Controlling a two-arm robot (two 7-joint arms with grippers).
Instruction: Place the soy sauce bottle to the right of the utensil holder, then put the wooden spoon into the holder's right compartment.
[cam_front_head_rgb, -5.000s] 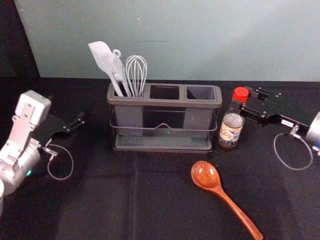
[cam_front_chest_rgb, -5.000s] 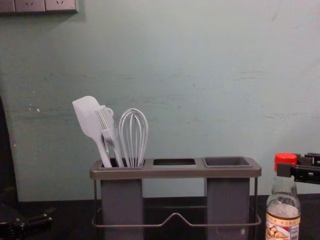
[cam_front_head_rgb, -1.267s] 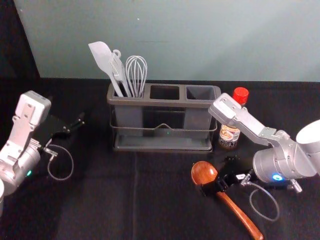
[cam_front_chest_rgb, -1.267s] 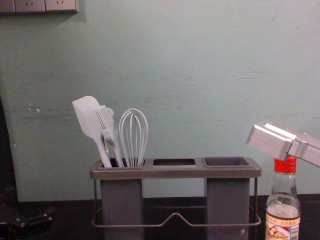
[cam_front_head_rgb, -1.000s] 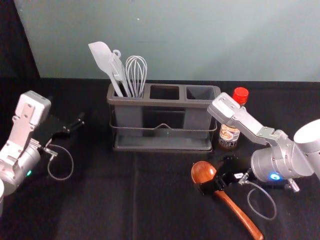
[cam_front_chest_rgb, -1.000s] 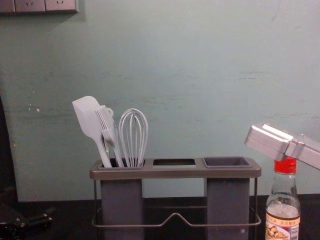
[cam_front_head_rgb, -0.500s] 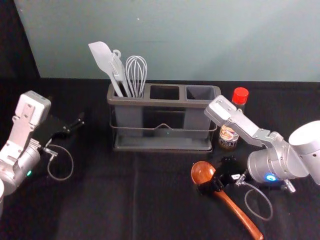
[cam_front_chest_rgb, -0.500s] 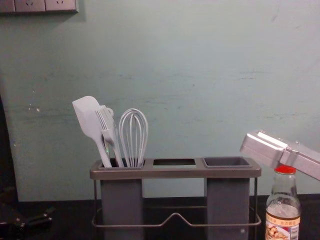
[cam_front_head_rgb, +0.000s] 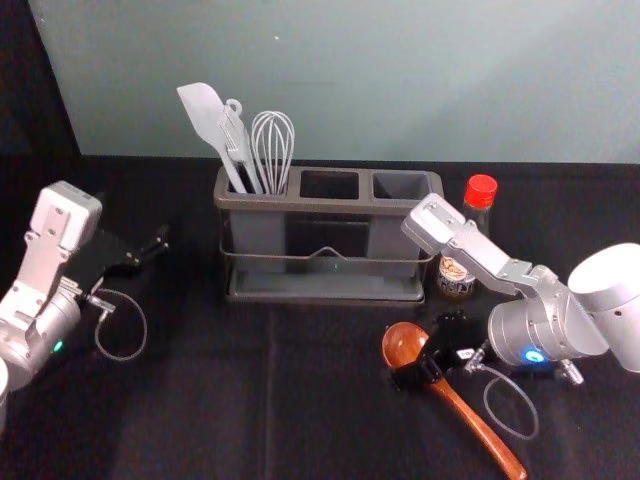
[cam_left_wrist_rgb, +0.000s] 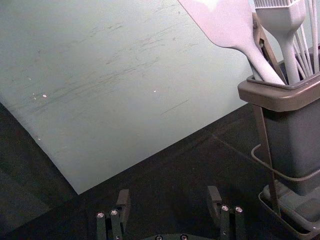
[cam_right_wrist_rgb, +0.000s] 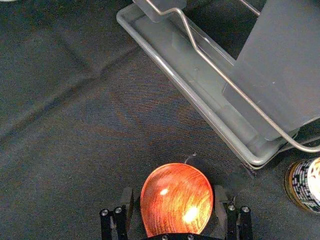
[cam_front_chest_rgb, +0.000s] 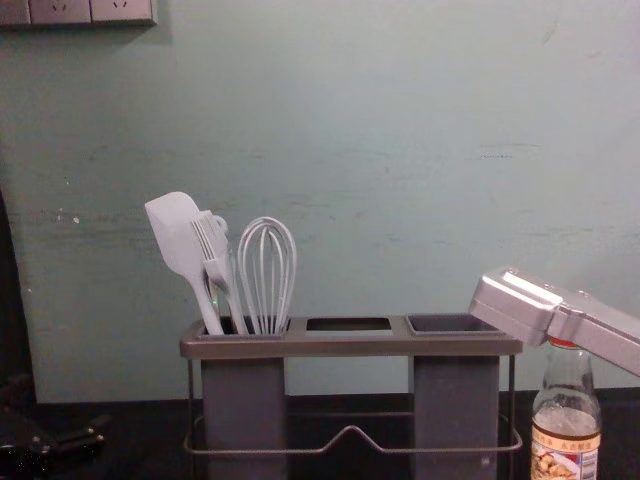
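The wooden spoon (cam_front_head_rgb: 478, 428) lies on the dark cloth, bowl toward the holder. My right gripper (cam_front_head_rgb: 428, 352) is low over the spoon where bowl meets handle; in the right wrist view the right gripper (cam_right_wrist_rgb: 174, 191) is open, its fingers on either side of the bowl (cam_right_wrist_rgb: 177, 200). The soy sauce bottle (cam_front_head_rgb: 457, 276) stands upright just right of the utensil holder (cam_front_head_rgb: 330, 207), partly behind the right arm. The holder's right compartment (cam_front_head_rgb: 402, 184) has nothing in it. My left gripper (cam_front_head_rgb: 150, 250) is parked at the left; in its wrist view the left gripper (cam_left_wrist_rgb: 169, 192) is open.
A spatula (cam_front_head_rgb: 203, 112), a brush and a whisk (cam_front_head_rgb: 273, 145) stand in the holder's left compartment. A wall (cam_front_chest_rgb: 380, 150) rises behind the table. The right arm's silver link (cam_front_chest_rgb: 520, 305) overlaps the bottle's cap and the holder's right corner in the chest view.
Since the earliest frames, my right gripper has let go of the bottle's neck and come forward to the spoon. Lately the arm has drifted slightly left and lower. The left arm is unchanged.
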